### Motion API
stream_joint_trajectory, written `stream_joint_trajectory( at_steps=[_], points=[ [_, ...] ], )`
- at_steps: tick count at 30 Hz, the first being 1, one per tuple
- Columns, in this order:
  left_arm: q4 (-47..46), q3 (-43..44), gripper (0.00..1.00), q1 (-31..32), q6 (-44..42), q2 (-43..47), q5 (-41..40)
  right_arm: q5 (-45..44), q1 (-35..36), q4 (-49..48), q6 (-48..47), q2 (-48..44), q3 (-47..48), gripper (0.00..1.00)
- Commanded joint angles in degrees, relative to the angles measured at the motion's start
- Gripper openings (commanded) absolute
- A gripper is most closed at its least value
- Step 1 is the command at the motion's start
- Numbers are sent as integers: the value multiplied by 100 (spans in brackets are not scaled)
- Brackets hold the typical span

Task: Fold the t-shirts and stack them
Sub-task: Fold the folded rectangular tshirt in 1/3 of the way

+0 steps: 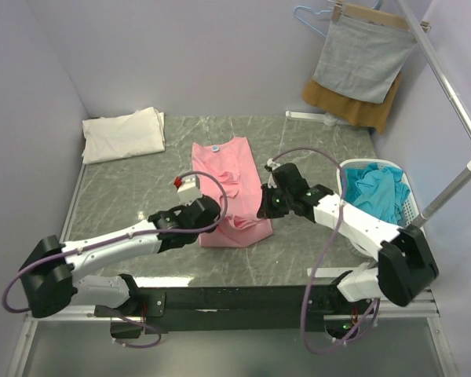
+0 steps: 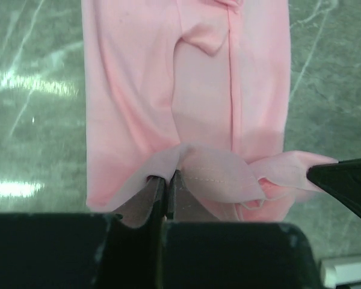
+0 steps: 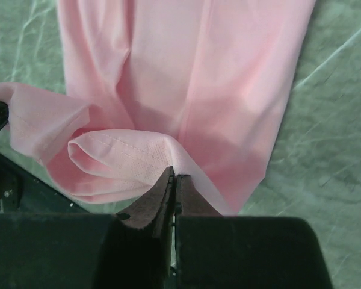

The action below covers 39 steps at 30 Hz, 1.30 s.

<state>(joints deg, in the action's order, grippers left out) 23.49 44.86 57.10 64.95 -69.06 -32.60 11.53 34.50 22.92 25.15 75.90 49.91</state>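
2 end effectors (image 2: 166, 180) (image 3: 173, 174) pinch pink t-shirt (image 1: 228, 169) hem.

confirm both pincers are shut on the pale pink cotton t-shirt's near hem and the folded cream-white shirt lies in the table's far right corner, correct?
Only the corner is wrong: the top external view shows the folded cream-white cotton shirt in the grey marbled table's far left corner. The left pincer and right pincer are shut on the near hem of the pale pink cotton t-shirt.
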Motion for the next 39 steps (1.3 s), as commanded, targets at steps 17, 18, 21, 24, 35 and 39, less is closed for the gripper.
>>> stream_joint_trajectory(
  at_steps=[17, 18, 21, 24, 35, 39],
  points=[
    [-1381, 506, 1, -1526, -1467, -1672, 1133, 289, -945, -68, -740, 2825, 2382, 0],
    [-1408, 489, 1, -1553, -1467, -1699, 1142, 271, -963, -25, -748, 2973, 2435, 0],
    [-1505, 409, 1, -1719, -1485, -1786, 1124, 123, -1033, 72, -748, 3202, 2620, 0],
    [-1662, 365, 1, -1904, -1616, -1874, 1185, 130, -1068, 187, -836, 3422, 2892, 3],
    [-1637, 1042, 99, -2476, -1933, -2376, 535, -844, -1262, -569, -765, 2607, 2428, 70],
    [-1733, 1033, 99, -2467, -2065, -2033, 982, -399, -1262, -412, -766, 2254, 2392, 71]
  ],
)
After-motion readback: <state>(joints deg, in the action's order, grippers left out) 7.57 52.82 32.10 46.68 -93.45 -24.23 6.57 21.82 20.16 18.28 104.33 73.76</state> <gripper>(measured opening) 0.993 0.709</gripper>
